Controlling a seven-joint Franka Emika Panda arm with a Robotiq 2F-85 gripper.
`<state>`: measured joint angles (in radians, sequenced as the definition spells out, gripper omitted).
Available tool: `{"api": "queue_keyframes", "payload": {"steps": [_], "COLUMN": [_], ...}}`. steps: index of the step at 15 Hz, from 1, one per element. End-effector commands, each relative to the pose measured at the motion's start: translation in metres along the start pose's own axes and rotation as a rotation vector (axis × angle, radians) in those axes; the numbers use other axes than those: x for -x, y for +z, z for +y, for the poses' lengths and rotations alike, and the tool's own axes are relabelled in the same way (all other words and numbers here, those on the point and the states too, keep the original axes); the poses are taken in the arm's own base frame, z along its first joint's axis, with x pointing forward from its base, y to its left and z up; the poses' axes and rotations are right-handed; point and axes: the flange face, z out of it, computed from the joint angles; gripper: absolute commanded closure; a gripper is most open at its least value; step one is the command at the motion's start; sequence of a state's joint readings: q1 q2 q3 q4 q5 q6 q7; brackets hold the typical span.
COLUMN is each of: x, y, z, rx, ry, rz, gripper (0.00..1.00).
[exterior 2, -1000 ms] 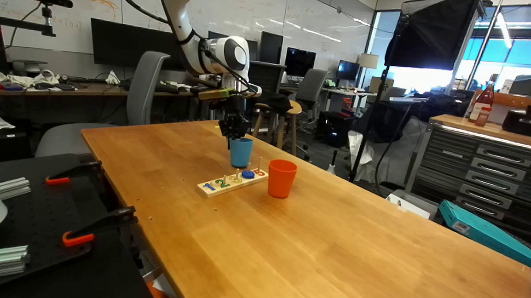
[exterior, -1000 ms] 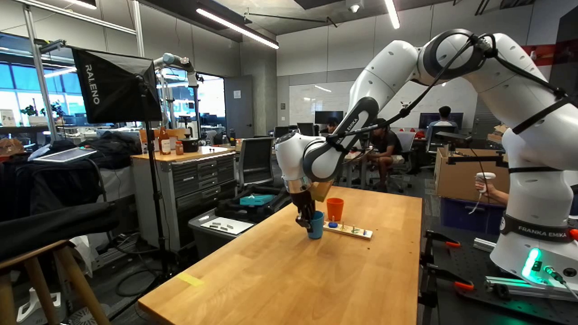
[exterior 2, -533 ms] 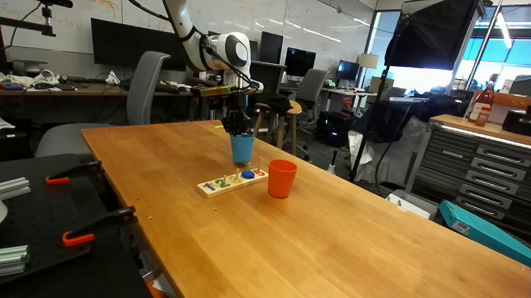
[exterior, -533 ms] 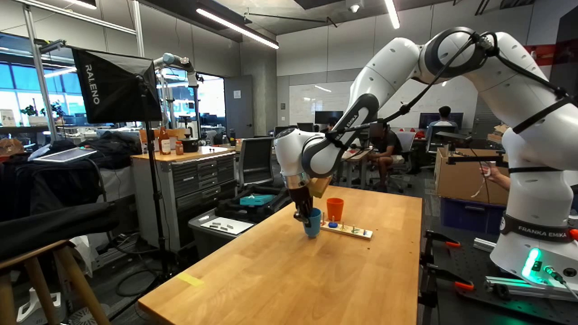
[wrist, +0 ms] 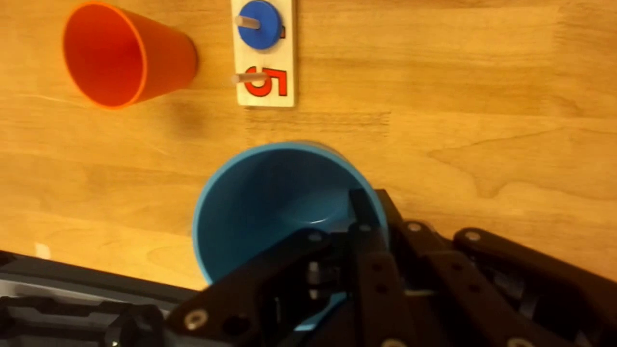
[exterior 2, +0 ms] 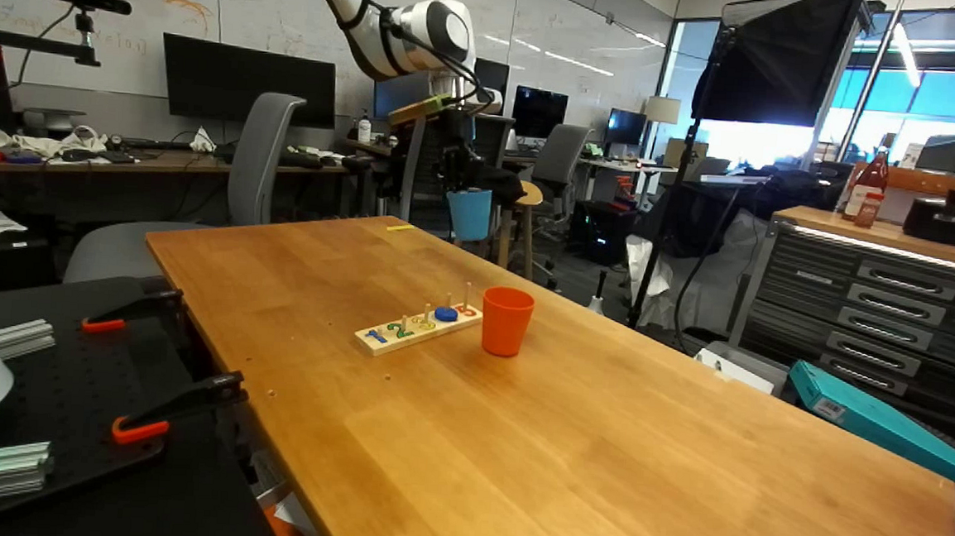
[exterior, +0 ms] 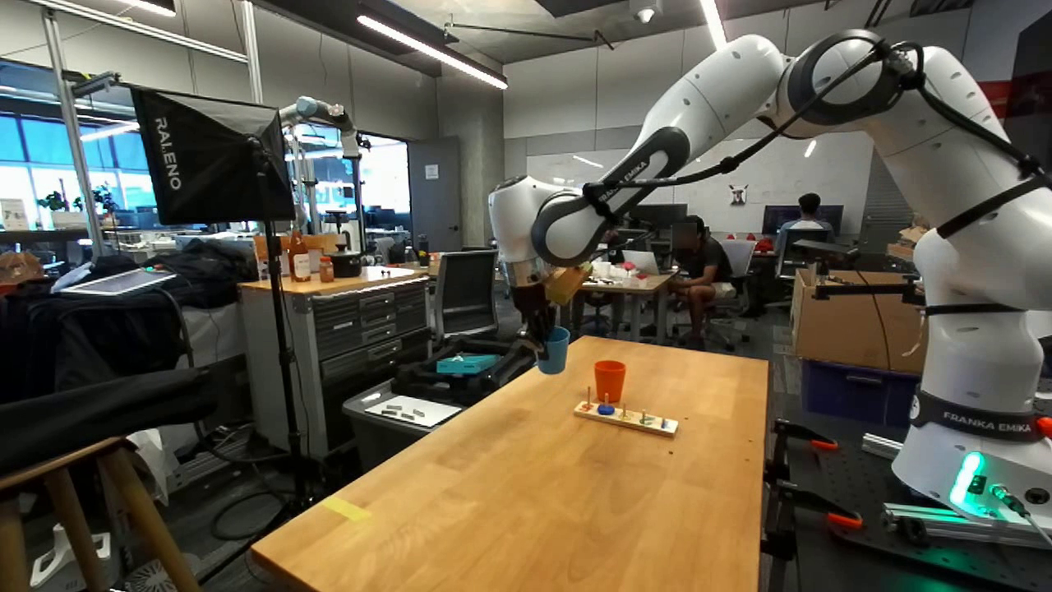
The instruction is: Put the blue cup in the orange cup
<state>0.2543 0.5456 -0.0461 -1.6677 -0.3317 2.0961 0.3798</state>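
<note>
The blue cup (exterior: 553, 353) hangs in the air above the table's level, slightly tilted; it shows in both exterior views (exterior 2: 471, 216). My gripper (wrist: 371, 196) is shut on its rim, one finger inside the cup (wrist: 270, 193) and one outside. In the exterior views the gripper (exterior: 538, 339) (exterior 2: 459, 182) is above the cup. The orange cup (exterior: 610, 383) stands upright on the table with its mouth up, in both exterior views (exterior 2: 506, 324). In the wrist view the orange cup (wrist: 168, 62) is at the upper left, apart from the blue cup, and looks empty.
A wooden peg board (exterior: 629, 420) with numbers and a blue disc lies beside the orange cup; it also shows in the other views (exterior 2: 390, 341) (wrist: 262, 91). The wooden table (exterior: 526, 510) has a grey bin (exterior: 370, 419) beyond its edge.
The blue cup has been lifted off the table in my gripper and moved up and toward the table's edge by the bin. The orange cup and peg board have not moved.
</note>
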Motion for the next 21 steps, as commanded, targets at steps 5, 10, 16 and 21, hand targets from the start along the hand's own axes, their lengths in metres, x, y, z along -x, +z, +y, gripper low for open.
{"api": "queue_keyframes", "payload": {"steps": [5, 10, 16, 21], "x": [-0.007, 0.009, 0.039, 0.045], "y": [-0.018, 0.006, 0.033, 0.060], "z": [0.102, 0.140, 0.138, 0.134], "rx": [0.128, 0.184, 0.199, 0.187], "ry": [0.153, 0.189, 0.155, 0.163], "rz": [-0.041, -0.122, -0.212, -0.233], "gripper": [0.96, 0.96, 0.96, 0.96]}}
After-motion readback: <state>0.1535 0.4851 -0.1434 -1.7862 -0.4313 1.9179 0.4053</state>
